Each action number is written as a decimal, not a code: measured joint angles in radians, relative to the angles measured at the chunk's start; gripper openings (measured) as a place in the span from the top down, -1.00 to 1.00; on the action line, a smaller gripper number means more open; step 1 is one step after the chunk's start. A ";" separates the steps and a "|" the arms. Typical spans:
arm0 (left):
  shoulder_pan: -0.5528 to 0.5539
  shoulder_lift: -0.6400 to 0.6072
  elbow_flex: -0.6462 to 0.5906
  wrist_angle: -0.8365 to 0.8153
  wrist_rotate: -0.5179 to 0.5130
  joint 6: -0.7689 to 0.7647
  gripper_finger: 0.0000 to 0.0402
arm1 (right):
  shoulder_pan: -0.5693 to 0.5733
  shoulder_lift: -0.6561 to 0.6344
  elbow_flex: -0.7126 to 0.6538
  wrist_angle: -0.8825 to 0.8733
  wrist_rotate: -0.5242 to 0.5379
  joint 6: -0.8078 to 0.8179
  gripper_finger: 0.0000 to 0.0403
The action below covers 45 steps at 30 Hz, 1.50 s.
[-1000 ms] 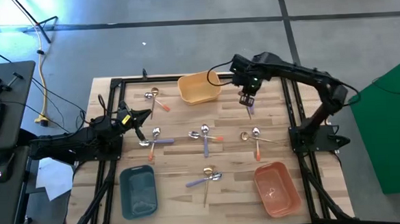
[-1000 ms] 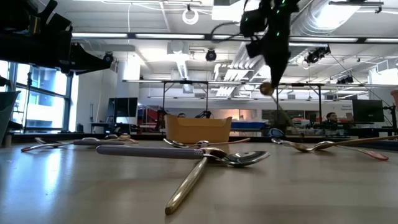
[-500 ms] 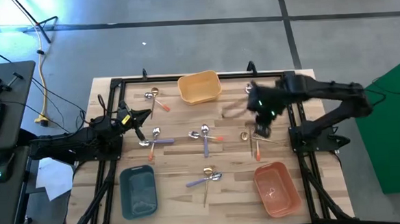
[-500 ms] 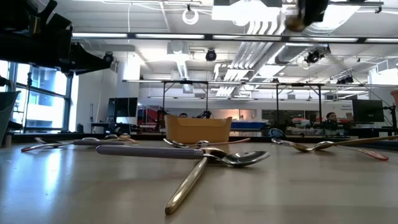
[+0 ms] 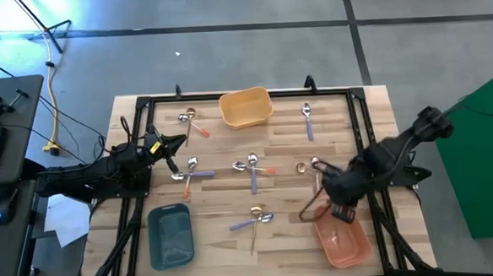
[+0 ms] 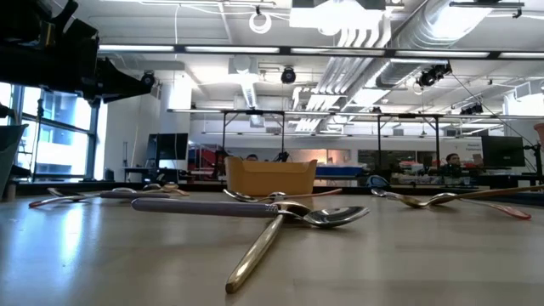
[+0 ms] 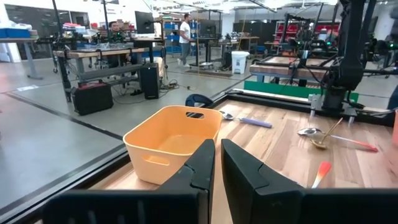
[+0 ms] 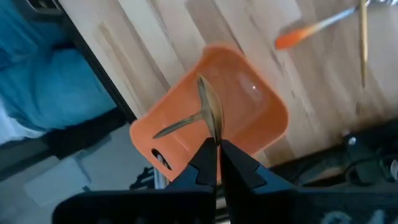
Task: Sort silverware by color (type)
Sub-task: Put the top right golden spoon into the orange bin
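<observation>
One gold spoon [image 8: 211, 112] sits clamped in the right pincer [image 8: 217, 152], above the orange-pink tray [image 8: 261, 134].

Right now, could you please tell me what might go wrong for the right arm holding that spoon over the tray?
The right gripper pinches the slim gold-coloured spoon only near its bowl, so it could swing or slip. It hangs near the rim of the pink rectangular plastic tray, so a release might land outside. No spoon lies inside yet; the drop could bounce off the bottom.

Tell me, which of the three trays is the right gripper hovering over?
The pink tray, at the table's near right corner; the right gripper holds a gold spoon above it.
</observation>
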 joint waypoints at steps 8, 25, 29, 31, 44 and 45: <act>-0.001 0.000 0.000 -0.001 0.000 -0.022 0.90 | 0.087 0.140 -0.001 0.016 -0.100 0.105 1.00; -0.001 0.000 0.000 -0.002 0.026 -0.022 0.90 | 0.111 0.247 -0.001 0.017 -0.020 -0.050 1.00; -0.001 0.000 0.000 -0.002 0.026 -0.022 0.90 | 0.093 0.247 -0.001 0.017 -0.028 -0.080 1.00; -0.001 0.000 0.000 -0.002 0.026 -0.022 0.90 | 0.094 0.247 -0.001 0.015 -0.047 -0.082 1.00; -0.001 0.000 0.000 -0.002 0.026 -0.022 0.90 | 0.115 0.247 -0.001 -0.036 -0.083 -0.122 1.00; -0.001 0.000 0.000 -0.002 0.026 -0.022 0.90 | 0.115 0.247 -0.001 -0.035 -0.071 -0.122 1.00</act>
